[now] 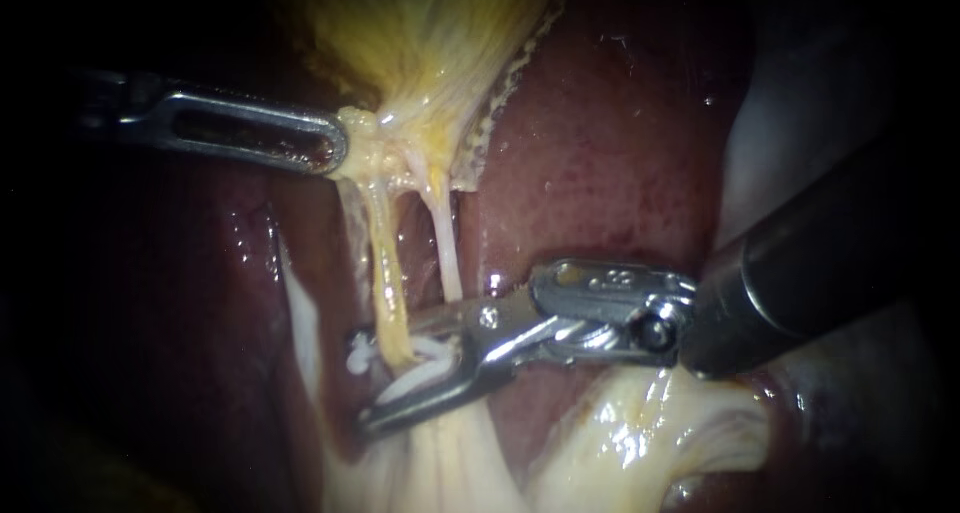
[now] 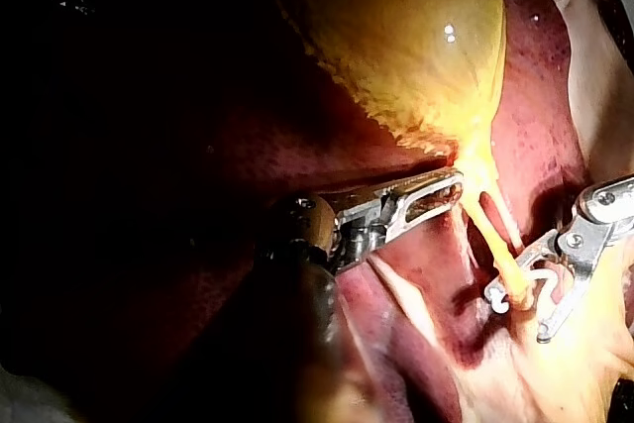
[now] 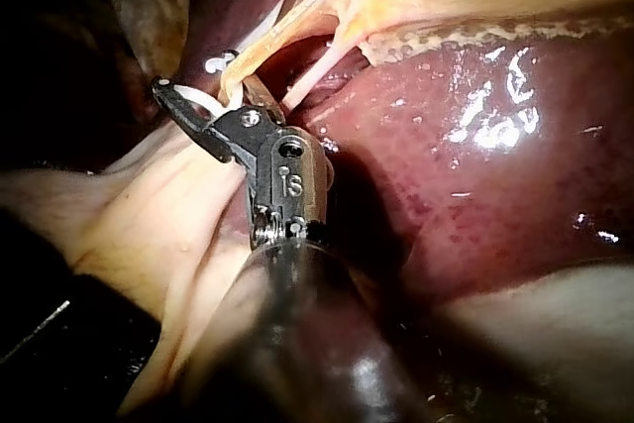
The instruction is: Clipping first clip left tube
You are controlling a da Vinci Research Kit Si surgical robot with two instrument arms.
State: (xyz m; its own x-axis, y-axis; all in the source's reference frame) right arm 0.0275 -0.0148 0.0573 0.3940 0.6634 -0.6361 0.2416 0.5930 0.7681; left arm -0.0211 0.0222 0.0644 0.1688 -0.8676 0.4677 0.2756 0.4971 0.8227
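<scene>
Yellow left tube point(image 1: 385, 273) taut: left end effector point(image 1: 338, 145) clamped on yellow gallbladder point(image 1: 430, 43); right end effector point(image 1: 372, 378) grips white clip point(image 1: 430, 371) astride tube.

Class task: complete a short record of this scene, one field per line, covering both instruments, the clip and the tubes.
Left instrument: jaws shut on the neck of the yellow gallbladder
Right instrument: jaws hold the white plastic clip
Clip position: around the yellowish left tube
Other tube: pale thin right tube, no clip
Backdrop: dark red liver
</scene>
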